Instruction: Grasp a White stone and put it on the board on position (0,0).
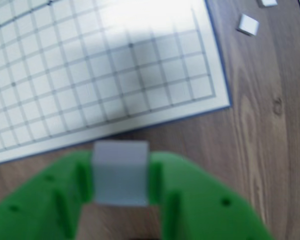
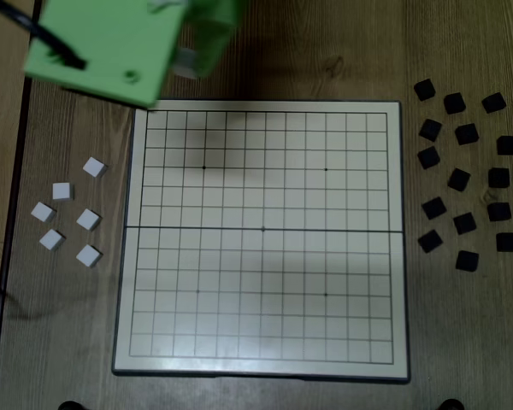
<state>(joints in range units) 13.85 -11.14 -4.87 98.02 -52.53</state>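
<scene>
in the wrist view the green gripper is closed on a white stone, the block pinched between its two fingers and carried above the wooden table, just short of the near edge of the board. the board's near right corner lies up and to the right of the stone, and no part of the stone overlaps the grid yet. two spare white blocks lie on the table beyond that corner.

in the fixed view the gripper hangs over the table just past the board's top edge, near its upper left corner. the stone shows only as a pale sliver under the green body. six white blocks sit loose to the left of the board and the black blocks to its right. the grid is bare.

the pick looks done and the carry is in hand. which corner counts as (0,0) i cannot tell; if it is the nearby one, the next move is a short reach over the rim, then a lowering square onto the corner point before the fingers part.
</scene>
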